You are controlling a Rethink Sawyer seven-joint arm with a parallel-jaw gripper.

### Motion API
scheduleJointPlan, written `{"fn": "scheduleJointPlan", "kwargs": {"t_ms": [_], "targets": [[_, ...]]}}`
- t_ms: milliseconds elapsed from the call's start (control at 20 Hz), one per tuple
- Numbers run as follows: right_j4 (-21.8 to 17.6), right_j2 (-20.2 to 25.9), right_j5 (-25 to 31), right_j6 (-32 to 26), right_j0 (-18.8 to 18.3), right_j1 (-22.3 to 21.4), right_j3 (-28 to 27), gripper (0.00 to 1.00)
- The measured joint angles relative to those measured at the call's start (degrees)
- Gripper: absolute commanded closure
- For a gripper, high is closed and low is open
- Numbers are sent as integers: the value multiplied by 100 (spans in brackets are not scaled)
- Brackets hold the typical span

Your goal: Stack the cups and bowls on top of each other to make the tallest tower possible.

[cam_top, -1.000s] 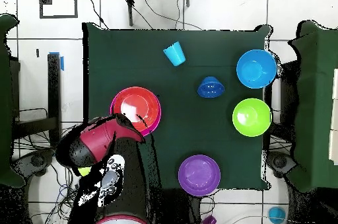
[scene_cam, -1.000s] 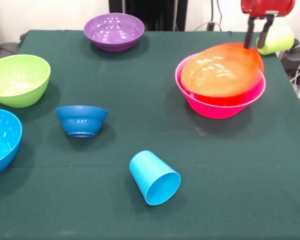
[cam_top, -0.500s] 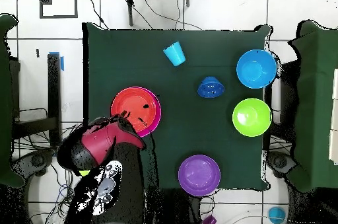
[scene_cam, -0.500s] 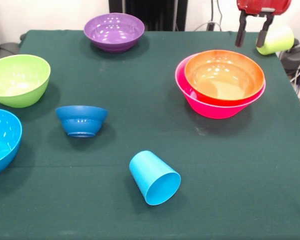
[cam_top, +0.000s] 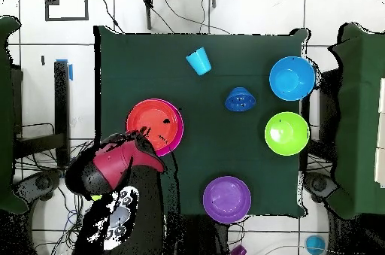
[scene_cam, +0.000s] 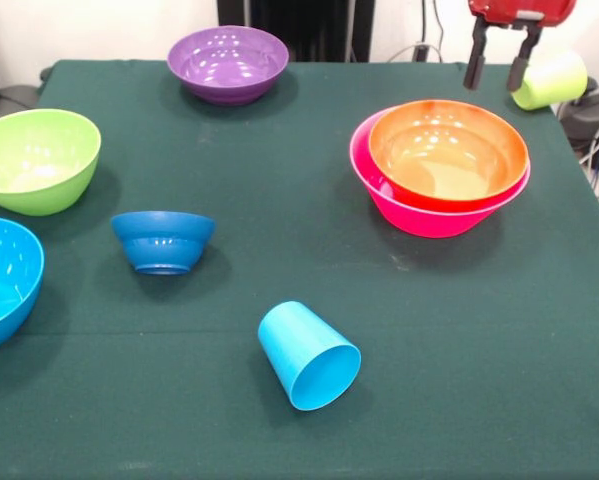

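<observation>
With the orange bowl [scene_cam: 447,152] nested in the pink bowl [scene_cam: 434,212], the empty gripper [scene_cam: 498,58] hangs released; next likely needs fetching the purple bowl [scene_cam: 228,62]

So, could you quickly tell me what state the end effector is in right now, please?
End effector: open and empty, raised behind the orange bowl.

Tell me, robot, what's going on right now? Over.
Tool open, empty, above table's far corner. Glossy orange plastic bowl nested in large pink plastic bowl. Sky blue plastic cup on its side. Nothing blocking.
</observation>
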Motion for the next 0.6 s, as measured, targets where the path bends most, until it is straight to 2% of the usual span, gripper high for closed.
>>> {"fn": "scheduleJointPlan", "kwargs": {"t_ms": [250,600], "targets": [[216,85,32,1,-168,-468,185,0],[435,225,465,1,-538,-1179,396,0]]}}
